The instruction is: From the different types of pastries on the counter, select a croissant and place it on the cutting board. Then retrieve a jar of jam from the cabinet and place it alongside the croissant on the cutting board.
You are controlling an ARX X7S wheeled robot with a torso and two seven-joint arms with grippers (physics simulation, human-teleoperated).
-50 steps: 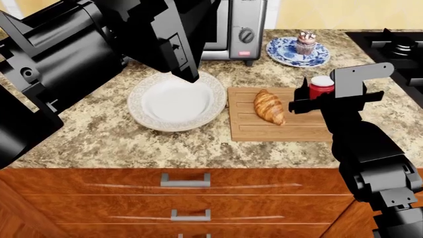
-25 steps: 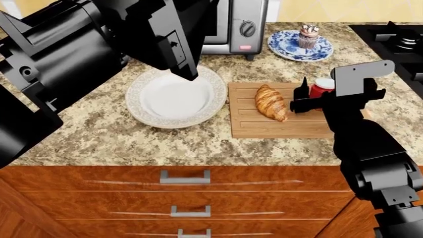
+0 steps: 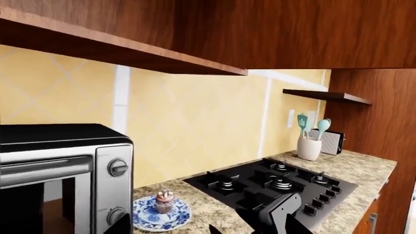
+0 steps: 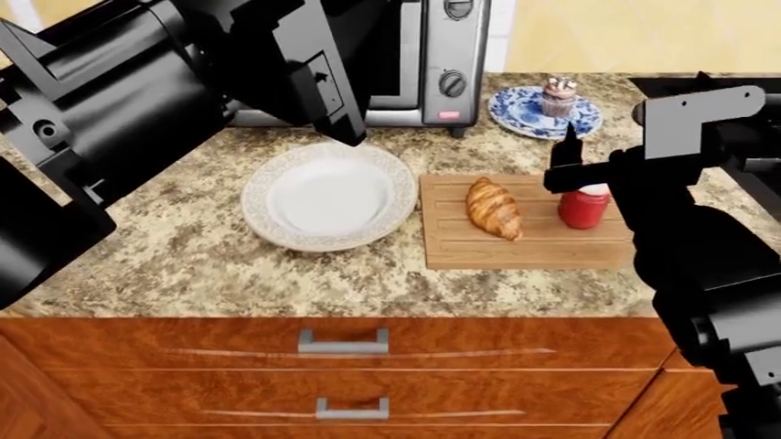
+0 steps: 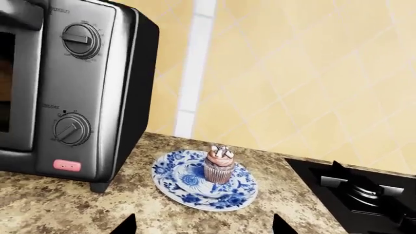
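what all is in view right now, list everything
croissant: 1, golden brown, on the board
jam jar: 1, red, on the board beside the croissant
board: 1, light wood, on the counter
counter: 1, speckled beige-brown
white plate: 1, empty, beside the board
cupcake: 1, chocolate, on the blue plate
blue plate: 1, blue-white, by the oven
toaster oven: 1, silver-black, at the wall
stove: 1, black
utensil crock: 1, white, past the stove
drawers: wood, below the counter
left gripper: black, over the white plate
right gripper: black, above the jar

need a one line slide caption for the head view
Croissant and red jam jar side by side on the cutting board, right hand just above the jar.
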